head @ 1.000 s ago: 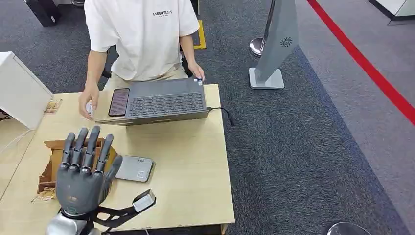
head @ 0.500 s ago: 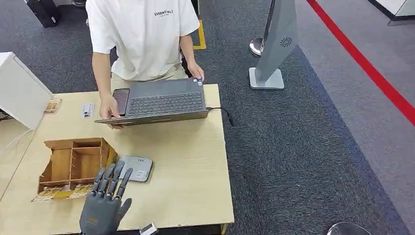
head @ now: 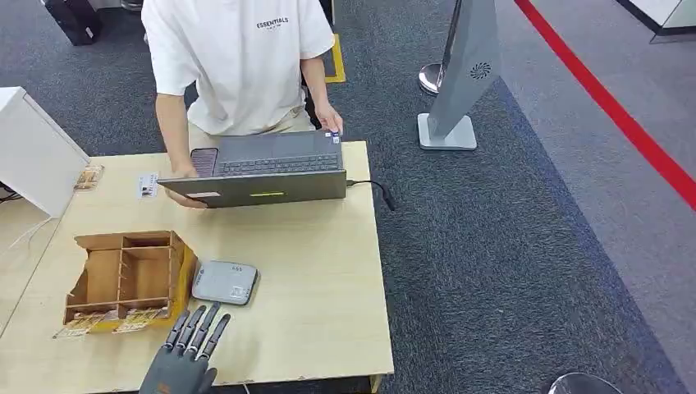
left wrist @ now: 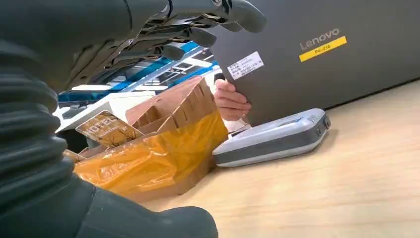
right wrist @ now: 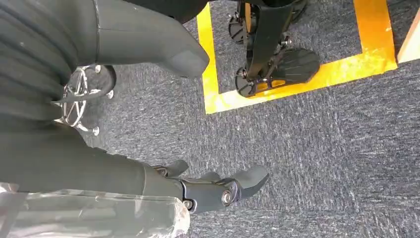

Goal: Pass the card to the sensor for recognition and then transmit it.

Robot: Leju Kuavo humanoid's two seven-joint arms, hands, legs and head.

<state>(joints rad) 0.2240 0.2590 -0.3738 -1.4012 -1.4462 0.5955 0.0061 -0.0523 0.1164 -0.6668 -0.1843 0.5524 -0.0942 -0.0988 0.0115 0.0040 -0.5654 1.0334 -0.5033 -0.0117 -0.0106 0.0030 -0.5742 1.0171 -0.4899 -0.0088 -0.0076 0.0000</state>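
Observation:
A small white card lies flat on the far left of the wooden table, beside the laptop. The grey sensor pad lies near the middle of the table, next to the wooden box; it is also in the left wrist view. My left hand hovers at the near table edge just in front of the sensor, fingers spread and holding nothing; its fingers point toward the sensor. My right hand hangs above the carpet with nothing in it.
A wooden divided box with brown cards at its front stands left of the sensor. A person in a white shirt holds a dark laptop tilted up at the far edge. A white cabinet stands at the left.
My left hand has dropped from above the wooden box to the near table edge. The person laid the white card on the table, then tilted the laptop up.

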